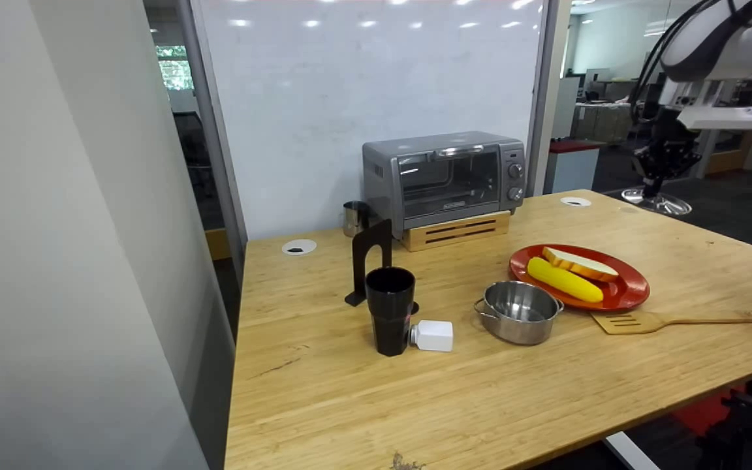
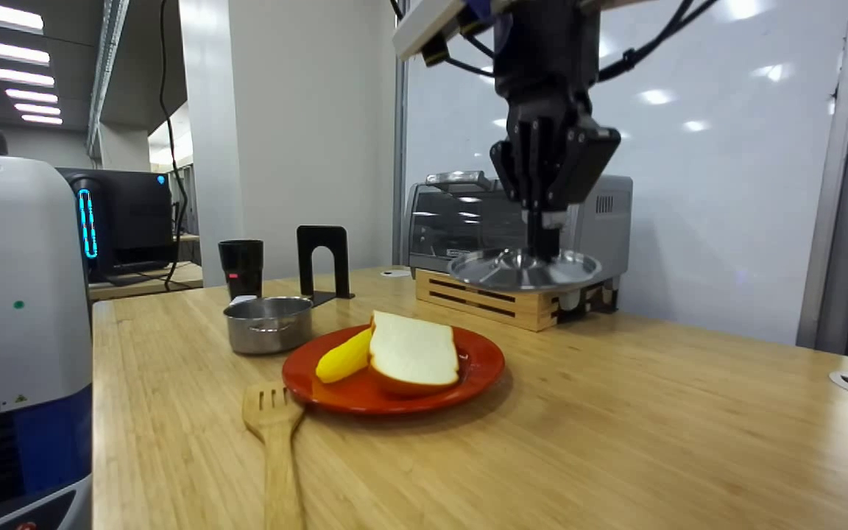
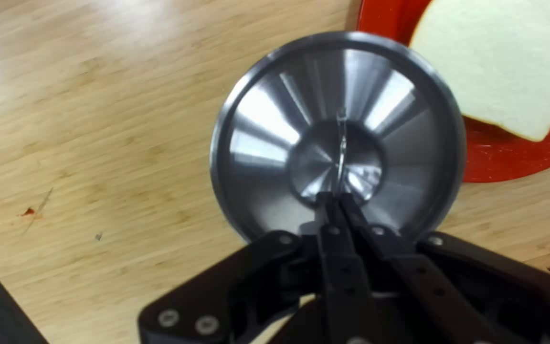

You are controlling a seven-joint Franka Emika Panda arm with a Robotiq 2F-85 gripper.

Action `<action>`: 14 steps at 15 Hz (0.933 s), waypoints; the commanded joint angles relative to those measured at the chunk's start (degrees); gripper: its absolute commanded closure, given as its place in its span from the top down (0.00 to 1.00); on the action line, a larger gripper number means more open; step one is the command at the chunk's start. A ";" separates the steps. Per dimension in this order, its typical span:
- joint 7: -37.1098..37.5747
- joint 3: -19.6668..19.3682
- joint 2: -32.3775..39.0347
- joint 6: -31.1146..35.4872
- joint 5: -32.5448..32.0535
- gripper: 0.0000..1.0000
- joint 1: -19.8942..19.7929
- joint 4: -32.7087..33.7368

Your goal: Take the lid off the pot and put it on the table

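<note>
The hand (image 3: 335, 197) is clamped on the lid (image 2: 516, 276), aloft over the surface (image 1: 324, 405) between the red plate (image 3: 499, 160) and one edge; the pot (image 1: 521, 326) stands uncovered, so I'd say only putting-down remains: lower it level, touch, then release

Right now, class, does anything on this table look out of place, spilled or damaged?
In an exterior view, a white bottle lies on its side beside the black cup, perhaps tipped over; no spill shows. The table also looks worn, with a dark scratch-like mark and a rough patch.
</note>
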 commanded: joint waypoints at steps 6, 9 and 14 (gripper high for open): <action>-4.49 2.61 15.84 2.35 10.00 0.01 -4.93 4.39; -3.54 3.18 18.36 2.04 9.28 0.01 -5.75 5.75; -2.06 3.13 20.78 2.11 6.92 0.01 -5.69 7.39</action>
